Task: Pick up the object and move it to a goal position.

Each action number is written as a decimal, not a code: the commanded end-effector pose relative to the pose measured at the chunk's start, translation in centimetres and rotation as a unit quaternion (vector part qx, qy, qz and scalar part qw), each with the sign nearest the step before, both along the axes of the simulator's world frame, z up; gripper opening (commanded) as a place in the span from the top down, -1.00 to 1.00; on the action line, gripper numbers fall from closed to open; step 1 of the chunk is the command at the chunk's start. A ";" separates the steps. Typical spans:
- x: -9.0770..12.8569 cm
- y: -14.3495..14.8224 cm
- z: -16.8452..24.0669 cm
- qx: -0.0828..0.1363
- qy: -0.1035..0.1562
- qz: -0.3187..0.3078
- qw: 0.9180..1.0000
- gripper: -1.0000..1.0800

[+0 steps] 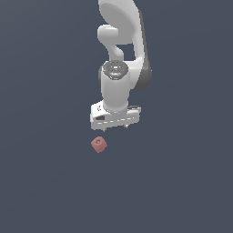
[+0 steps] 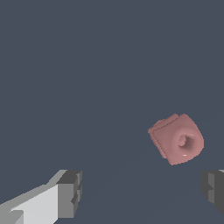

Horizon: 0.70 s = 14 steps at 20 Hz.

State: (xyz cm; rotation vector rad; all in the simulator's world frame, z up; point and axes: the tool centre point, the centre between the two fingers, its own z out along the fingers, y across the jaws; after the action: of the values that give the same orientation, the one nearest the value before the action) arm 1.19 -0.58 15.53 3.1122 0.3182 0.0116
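- Plain dark slate ground fills both views, nothing else on it.
- Gripper (image 1: pixel 114 127) hangs with fingers (image 2: pixel 70 192) spread wide, holding nothing, ready to straddle.
- Pink object (image 1: pixel 98 144) lies free, just off toward the exterior view's left, so centring looks needed.

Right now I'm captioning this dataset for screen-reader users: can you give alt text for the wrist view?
A small pinkish-red block with a round dimple on one face lies on a plain dark grey surface. The two open jaws of the gripper frame the near edge, and the block sits beyond them, closer to one jaw, not between them.
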 end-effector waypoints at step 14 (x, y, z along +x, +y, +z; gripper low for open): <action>1.5 -5.2 -4.0 0.001 0.005 0.162 0.987 -0.92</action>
State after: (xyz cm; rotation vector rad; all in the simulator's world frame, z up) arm 2.60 -5.25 11.96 3.0368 0.7668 0.0000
